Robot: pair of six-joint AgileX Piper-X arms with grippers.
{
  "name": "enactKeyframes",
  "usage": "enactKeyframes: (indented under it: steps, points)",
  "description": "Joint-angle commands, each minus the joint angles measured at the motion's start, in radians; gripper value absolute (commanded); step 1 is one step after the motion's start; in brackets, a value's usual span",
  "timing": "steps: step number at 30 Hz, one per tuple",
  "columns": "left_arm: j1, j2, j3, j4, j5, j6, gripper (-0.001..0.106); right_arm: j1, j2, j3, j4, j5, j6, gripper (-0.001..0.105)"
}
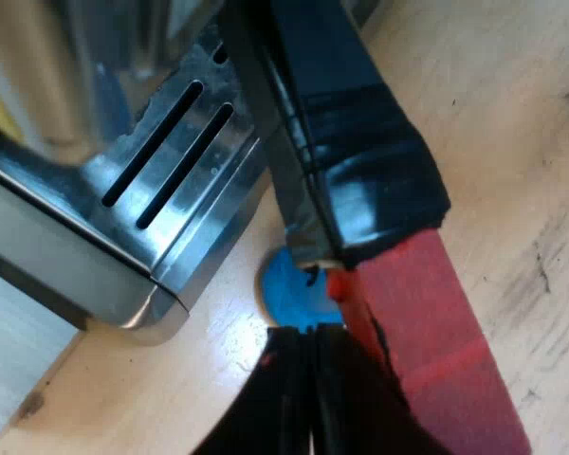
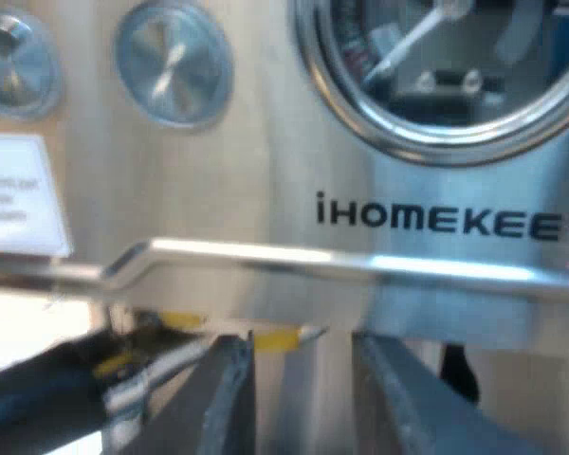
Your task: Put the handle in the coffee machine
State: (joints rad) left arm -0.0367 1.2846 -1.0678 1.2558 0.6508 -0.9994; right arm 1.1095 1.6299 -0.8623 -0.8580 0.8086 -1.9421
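Note:
The holder's dark handle (image 1: 351, 161) runs past the machine's slotted drip tray (image 1: 161, 180) and ends in a red part (image 1: 436, 341). My left gripper (image 1: 313, 379) has its black fingers pressed together against that red end. A blue tamper (image 1: 284, 289) lies on the wood just beyond the fingertips. My right gripper (image 2: 303, 379) faces the espresso machine's steel front (image 2: 436, 223), open with nothing between its fingers. A dark handle with a metal neck (image 2: 47, 398) reaches in under the machine's front ledge (image 2: 360, 261), beside the right gripper.
The machine's front carries a round pressure gauge (image 2: 427, 57), two metal knobs (image 2: 171, 62) and a white label (image 2: 19, 194). A bare wooden tabletop (image 1: 522, 142) lies beside the drip tray. A pale block (image 1: 9, 370) sits against the tray's corner.

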Motion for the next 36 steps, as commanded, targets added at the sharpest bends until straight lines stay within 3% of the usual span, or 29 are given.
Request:
enactKeyframes:
  steps: [1,8,15,21,25,32,36]
  points:
    - [-0.018,-0.016,-0.001,0.03,0.081,-0.024,0.0,0.014,-0.059,0.005,0.044,-0.014,0.019,0.03]
    - [-0.018,-0.016,-0.001,0.03,0.087,-0.043,0.0,0.037,-0.163,0.03,0.246,-0.097,0.098,0.03]
    - [-0.018,-0.02,0.001,0.03,0.088,-0.071,0.0,0.048,-0.277,0.03,0.486,-0.263,0.185,0.03]
    - [-0.018,-0.084,0.057,0.017,0.095,-0.099,0.0,0.048,-0.391,0.03,0.61,-0.345,0.187,0.03]
    - [-0.018,-0.122,0.115,-0.043,0.095,-0.155,0.0,0.048,-0.468,0.027,0.687,-0.433,0.187,0.03]
    - [-0.027,-0.123,0.125,-0.074,0.095,-0.194,0.0,0.048,-0.557,0.022,0.796,-0.5,0.185,0.03]
    - [-0.108,-0.123,0.125,-0.073,0.077,-0.197,0.0,0.048,-0.621,0.02,0.841,-0.545,0.169,0.03]
